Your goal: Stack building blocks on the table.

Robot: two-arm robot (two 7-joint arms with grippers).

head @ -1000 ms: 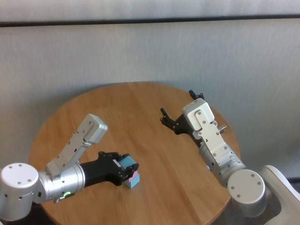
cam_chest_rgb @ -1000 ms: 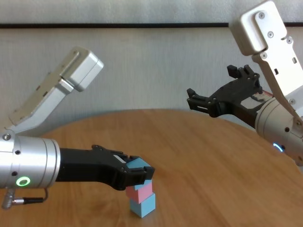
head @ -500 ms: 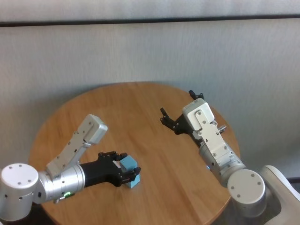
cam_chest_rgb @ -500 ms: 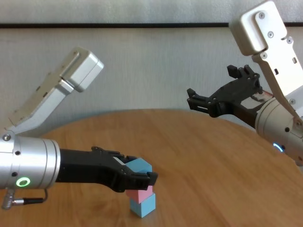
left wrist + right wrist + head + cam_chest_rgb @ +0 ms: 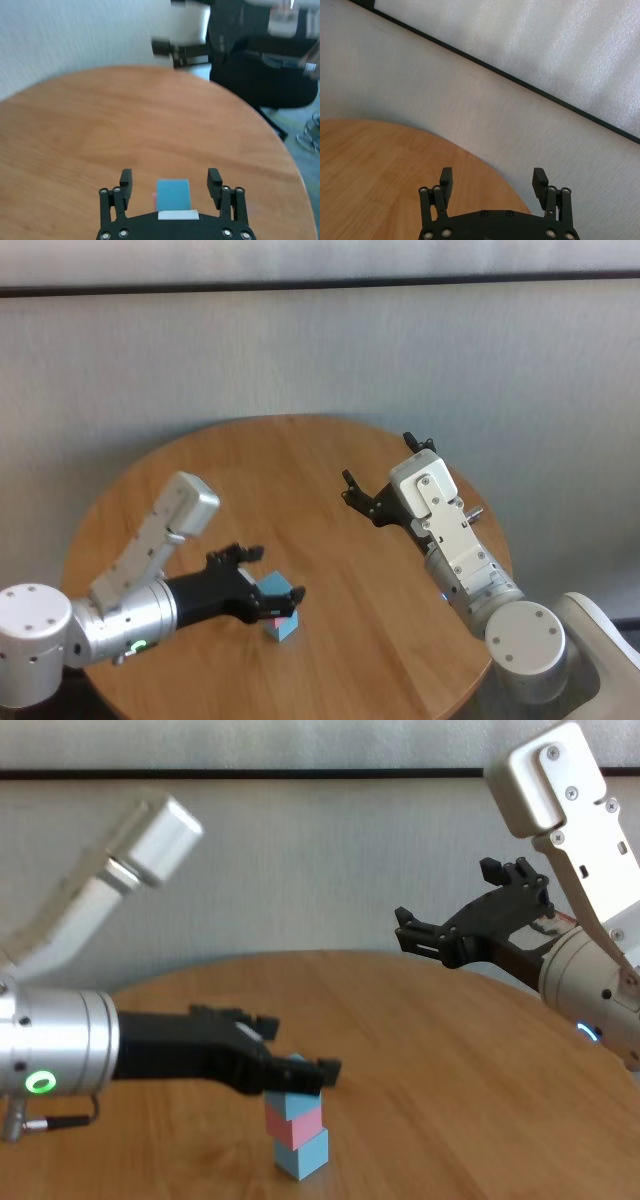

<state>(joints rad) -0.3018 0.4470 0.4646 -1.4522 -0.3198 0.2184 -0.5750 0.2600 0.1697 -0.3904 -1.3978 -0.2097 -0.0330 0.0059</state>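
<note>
Three building blocks stand stacked near the front of the round wooden table [image 5: 300, 465]: a light blue cube [image 5: 302, 1157] at the bottom, the pink cube [image 5: 293, 1124] on it, and a second light blue cube [image 5: 292, 1103] on top. My left gripper [image 5: 290, 1045] is open, its fingers spread on either side of the top cube without pressing it. In the left wrist view the top cube [image 5: 172, 195] sits between the open fingers [image 5: 125, 186]. My right gripper [image 5: 445, 895] is open and empty, held above the table's right side.
The table [image 5: 450, 1070] is bare around the stack. A grey wall runs behind it. In the left wrist view, my dark right gripper [image 5: 260, 55] and the floor show beyond the table's far edge.
My left gripper has opened and let go of the top blue cube, which now rests on the pink one. The gripper has risen slightly. The right arm has not moved.
</note>
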